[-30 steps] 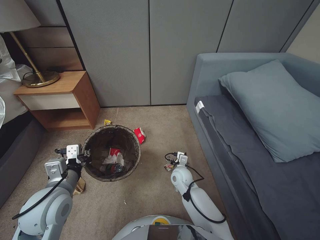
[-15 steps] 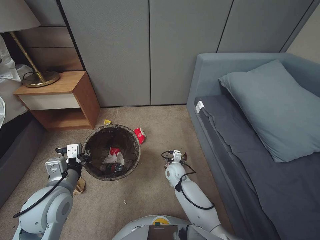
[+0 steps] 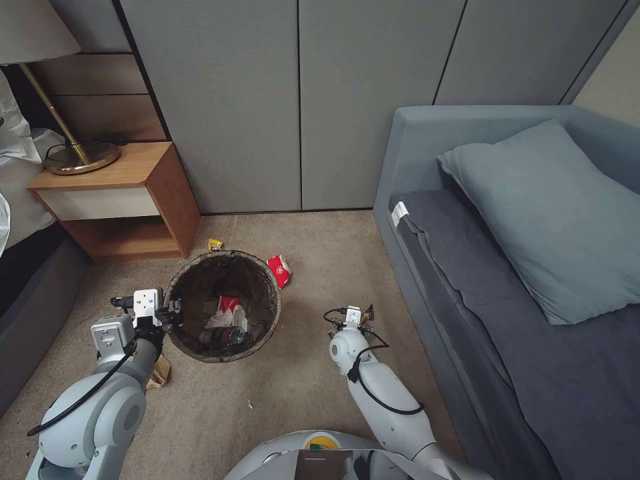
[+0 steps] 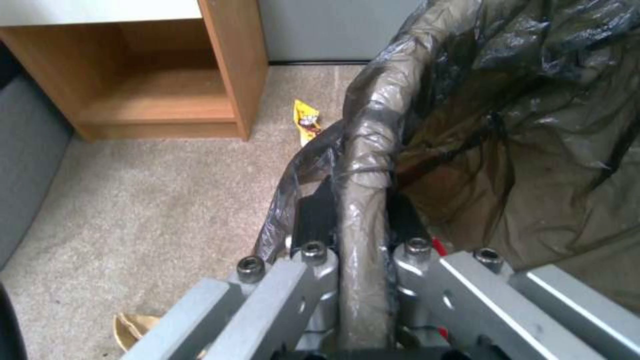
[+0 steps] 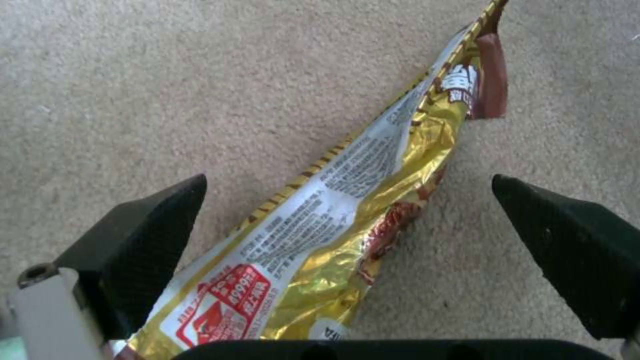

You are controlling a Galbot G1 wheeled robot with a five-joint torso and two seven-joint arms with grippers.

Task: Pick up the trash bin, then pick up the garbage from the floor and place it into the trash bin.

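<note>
Change since a second ago: right arm has drawn a little back toward the robot and lower to the carpet; the bin and the left arm keep their place.
Left gripper [image 4: 353, 235]: clamped on the wrinkled rim of the trash bin [image 3: 223, 305], one finger outside the liner and one inside.
Trash bin: it stands in front of the robot near the wooden nightstand [image 3: 120, 200]; some litter already lies in its bottom.
Right gripper [image 5: 353, 240]: jaws spread wide, low over the carpet, one on each side of a gold foil wrapper [image 5: 347, 210]; the pads do not touch it yet.
Other garbage: a red wrapper [image 3: 279, 270] just beside the bin, a yellow packet [image 4: 307, 121] behind it, brown paper [image 4: 130, 327] near the left arm.
Step in hand: I judge it is reaching for the gold wrapper, bin already held.
Next move calls for: closing on the crumpled middle, probably after going slightly lower, though the height is hard to read.
</note>
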